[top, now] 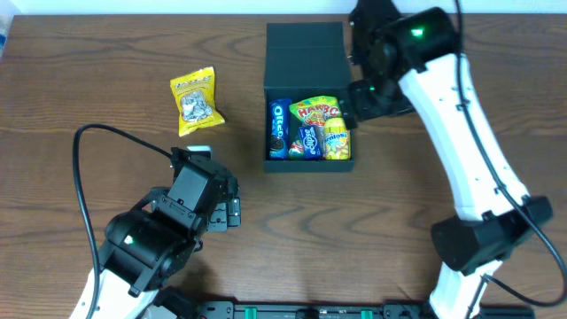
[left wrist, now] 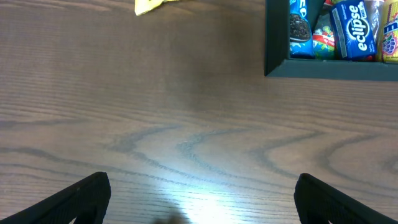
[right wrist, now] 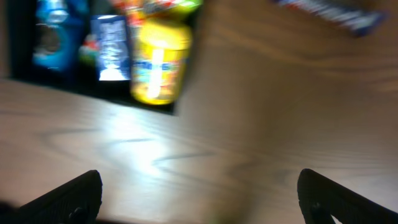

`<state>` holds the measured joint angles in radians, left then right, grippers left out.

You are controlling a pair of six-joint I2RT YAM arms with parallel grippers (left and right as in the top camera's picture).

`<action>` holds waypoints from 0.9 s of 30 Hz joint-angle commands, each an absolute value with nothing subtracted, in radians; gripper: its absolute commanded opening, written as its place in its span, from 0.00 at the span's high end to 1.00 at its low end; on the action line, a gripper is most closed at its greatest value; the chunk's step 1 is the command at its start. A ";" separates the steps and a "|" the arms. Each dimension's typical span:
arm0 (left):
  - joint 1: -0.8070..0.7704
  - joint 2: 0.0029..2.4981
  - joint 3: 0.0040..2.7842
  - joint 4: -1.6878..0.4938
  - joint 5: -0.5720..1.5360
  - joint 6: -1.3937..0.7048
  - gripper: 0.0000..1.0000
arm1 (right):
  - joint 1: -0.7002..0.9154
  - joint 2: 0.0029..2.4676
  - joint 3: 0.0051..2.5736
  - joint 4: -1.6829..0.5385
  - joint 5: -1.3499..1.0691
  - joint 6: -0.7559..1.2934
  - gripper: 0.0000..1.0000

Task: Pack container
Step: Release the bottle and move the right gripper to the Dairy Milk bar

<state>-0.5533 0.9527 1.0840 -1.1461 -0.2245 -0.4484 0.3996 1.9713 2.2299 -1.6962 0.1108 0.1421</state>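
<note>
The left gripper and right gripper both stand open, empty; the box holds snacks, 1 yellow packet lying left of it.

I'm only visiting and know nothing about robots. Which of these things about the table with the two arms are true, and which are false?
1. The dark teal-black square cardboard box has its flap lid open. True.
2. Every snack packet is already inside it. False: a yellow crinkly snack packet lies on the brown wooden table, apart from the box.
3. The left gripper grips a packet. False: its fingers are wide apart with nothing between them.
4. A blue Oreo packet sits in the box. True.
</note>
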 commanded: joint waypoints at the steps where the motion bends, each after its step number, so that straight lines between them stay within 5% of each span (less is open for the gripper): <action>1: -0.550 0.951 1.082 -1.149 -0.243 -0.456 0.05 | 0.350 1.968 2.223 -1.698 0.289 0.054 0.01; 6: -0.550 0.951 1.082 -1.149 -0.243 -0.456 0.05 | 0.274 1.969 2.173 -1.674 0.319 -0.022 0.01; 19: -0.550 0.951 1.082 -1.149 -0.243 -0.456 0.05 | 0.070 1.983 1.880 -1.066 0.349 -0.807 0.01; 27: -0.550 0.951 1.082 -1.149 -0.243 -0.456 0.05 | 0.012 2.083 1.865 -1.008 0.285 -0.835 0.01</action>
<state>-0.5529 0.9527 1.0840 -1.1461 -0.2245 -0.4484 0.0277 2.0430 1.8702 -1.0031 0.3256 -0.7750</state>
